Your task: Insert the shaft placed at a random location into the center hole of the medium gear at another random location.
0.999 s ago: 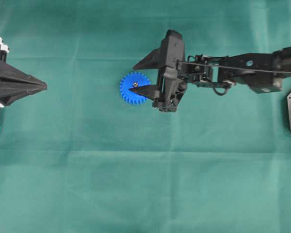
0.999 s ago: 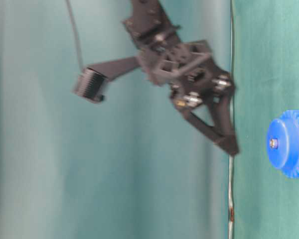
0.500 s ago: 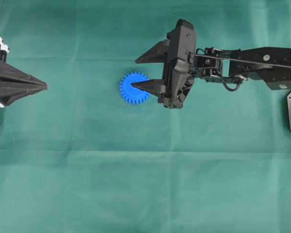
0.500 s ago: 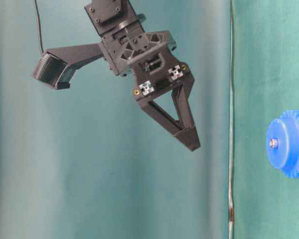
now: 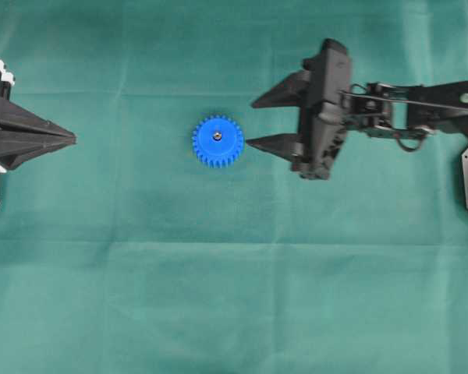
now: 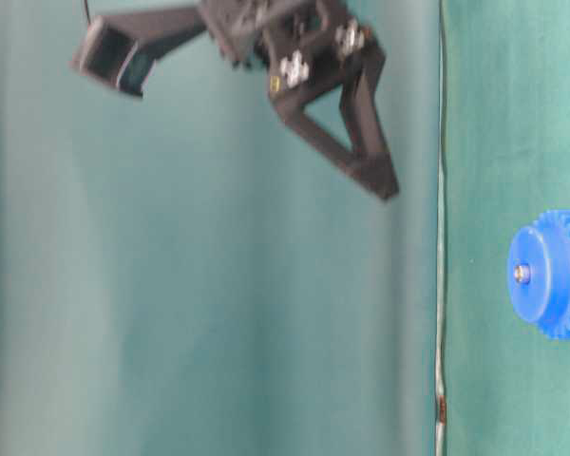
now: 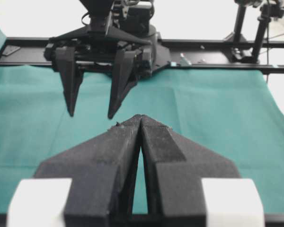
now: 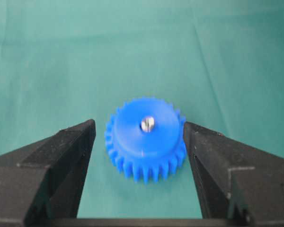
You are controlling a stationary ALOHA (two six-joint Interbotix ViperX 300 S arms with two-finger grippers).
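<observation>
From overhead, the medium gear (image 5: pixel 218 142) lies flat on the desk (image 5: pixel 218 296), which is draped in creased green cloth; the gear is bright blue plastic, round, with small teeth all round its rim. The shaft (image 5: pixel 217 135) shows as a tiny silvery dot in the center hole, seen end-on, so its long axis stands upright. The right hand (image 5: pixel 255 123), matte black with two tapered wedge fingers spread wide, sits just right of the gear and holds nothing; the left hand (image 5: pixel 72 139) rests at the far left edge, its fingers pressed together to a point, empty. At table level the picture is turned sideways: the gear (image 6: pixel 551 274) shows a raised hub with the metal pin end (image 6: pixel 522 274) poking out, and the right hand (image 6: pixel 385 185) hangs clear of it. The left wrist view shows its own fingers (image 7: pixel 118 156) meeting, rough-textured. The right wrist view frames the gear (image 8: pixel 146 138) between its parted fingers (image 8: pixel 66 151), not touching.
</observation>
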